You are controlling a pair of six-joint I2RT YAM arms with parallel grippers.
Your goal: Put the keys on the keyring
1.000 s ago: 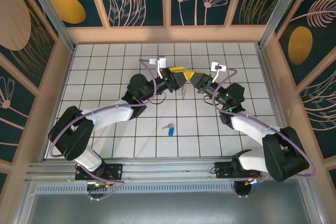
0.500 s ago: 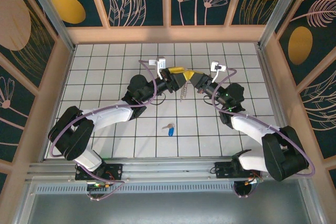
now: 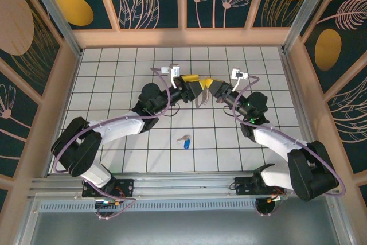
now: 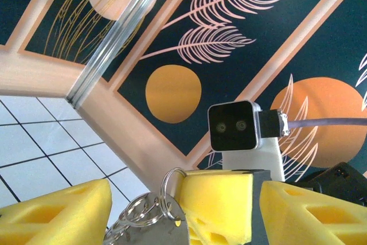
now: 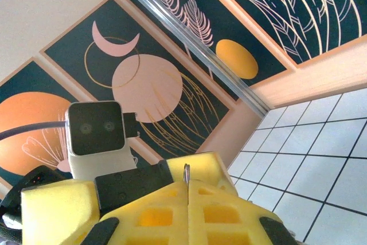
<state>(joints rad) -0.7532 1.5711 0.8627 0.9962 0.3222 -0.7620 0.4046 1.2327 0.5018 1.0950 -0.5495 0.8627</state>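
The blue-headed key (image 3: 186, 140) lies on the white tiles in front of both arms, apart from both grippers. Above the middle of the floor, my two grippers meet tip to tip. My right gripper (image 3: 210, 88) (image 5: 187, 190) is shut on the keyring (image 5: 186, 171), whose thin edge sticks up between the yellow foam pads. My left gripper (image 3: 191, 84) (image 4: 184, 186) is open, its fingers (image 4: 63, 210) spread wide on either side of the right gripper's tip. The keyring (image 4: 150, 207) (image 3: 198, 98) hangs there as linked silvery loops and a metal tag.
Wooden walls (image 3: 183, 37) with dark leaf panels enclose the tiled floor (image 3: 114, 73). A metal rail (image 3: 183, 185) runs along the near edge by the arm bases. The right wrist camera (image 4: 234, 125) faces the left wrist view at close range.
Both grippers have edged slightly toward the back wall and the hanging keyring has moved a little with them. The blue key has not moved.
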